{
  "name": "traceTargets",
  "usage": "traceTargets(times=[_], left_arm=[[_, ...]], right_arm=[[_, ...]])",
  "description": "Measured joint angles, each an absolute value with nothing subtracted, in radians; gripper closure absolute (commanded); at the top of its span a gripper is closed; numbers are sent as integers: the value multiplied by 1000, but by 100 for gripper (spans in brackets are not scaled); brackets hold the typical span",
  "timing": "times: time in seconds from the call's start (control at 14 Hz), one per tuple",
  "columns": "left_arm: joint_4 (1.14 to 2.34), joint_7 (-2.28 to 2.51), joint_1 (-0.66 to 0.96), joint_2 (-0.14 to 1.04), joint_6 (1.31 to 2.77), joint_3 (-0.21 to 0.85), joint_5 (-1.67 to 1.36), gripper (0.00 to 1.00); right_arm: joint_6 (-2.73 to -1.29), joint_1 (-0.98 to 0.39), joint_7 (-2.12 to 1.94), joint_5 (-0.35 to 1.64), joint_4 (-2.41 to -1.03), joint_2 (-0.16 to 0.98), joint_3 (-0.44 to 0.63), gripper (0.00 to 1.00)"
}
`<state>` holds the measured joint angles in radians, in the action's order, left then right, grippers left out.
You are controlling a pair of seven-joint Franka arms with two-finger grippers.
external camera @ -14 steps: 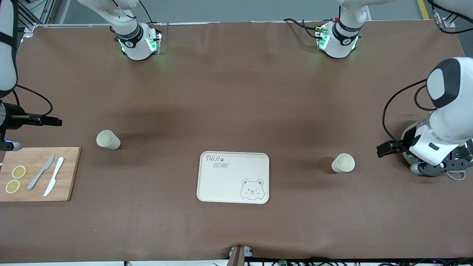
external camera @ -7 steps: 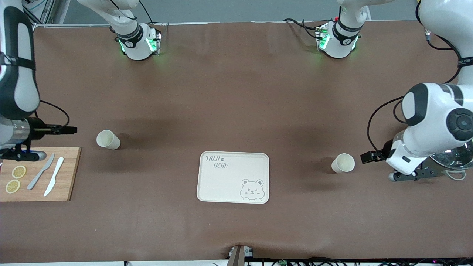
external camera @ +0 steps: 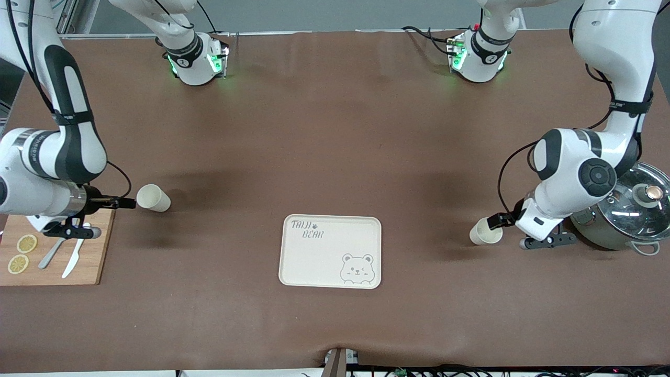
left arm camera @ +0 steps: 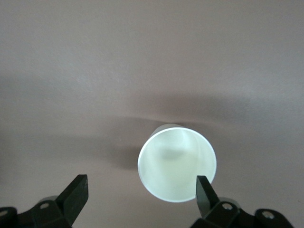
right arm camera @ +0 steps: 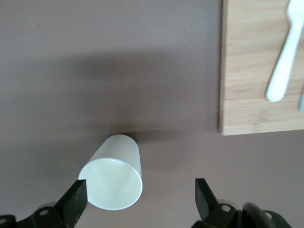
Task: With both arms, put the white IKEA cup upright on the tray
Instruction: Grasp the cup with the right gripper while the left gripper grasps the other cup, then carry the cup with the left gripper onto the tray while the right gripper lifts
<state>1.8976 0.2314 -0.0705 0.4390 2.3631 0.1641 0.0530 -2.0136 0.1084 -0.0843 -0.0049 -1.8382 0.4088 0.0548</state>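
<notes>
Two white cups stand upright on the brown table. One cup [external camera: 153, 198] stands toward the right arm's end, the other cup [external camera: 486, 231] toward the left arm's end. The cream "TAIJI BEAR" tray [external camera: 314, 262] lies between them, nearer the front camera, with nothing on it. My right gripper [external camera: 125, 203] is open, still well above the first cup; in the right wrist view this cup [right arm camera: 114, 183] shows near one finger. My left gripper [external camera: 494, 222] is open, still well above the second cup; in the left wrist view that cup [left arm camera: 178, 164] shows near one finger.
A wooden cutting board [external camera: 94, 246] with two lemon slices [external camera: 21, 254] and two knives [external camera: 68, 248] lies under the right arm's wrist. A steel pot with a glass lid [external camera: 628, 214] stands beside the left arm. Two more arm bases stand along the table's back edge.
Both arms have swung in from the table's ends, and each open gripper has come down towards its cup, still well above it. The pot has come into view. The cups and the tray have not moved.
</notes>
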Motion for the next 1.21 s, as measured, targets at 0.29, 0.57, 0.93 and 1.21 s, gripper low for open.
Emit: traceTargets(times=[0.29,0.57,0.93,1.21], left_arm=[[1907,232,-71,475,2394,164,53,73],[1908,232,-69,489,2397,164,53,100],[1895,232,-63,490,2403,169,58,100],[1833,241,-53,487,2344,169,59,100]], right_arm=[[-2112,108,-84,-5,-1930,408,54,8],[-2222,108,-84,-5,-2037,408,54,75],[-2199,107,-81,-4,-2054,404,51,100],[-2186,107,-66,-2,-2044,390,49,100]])
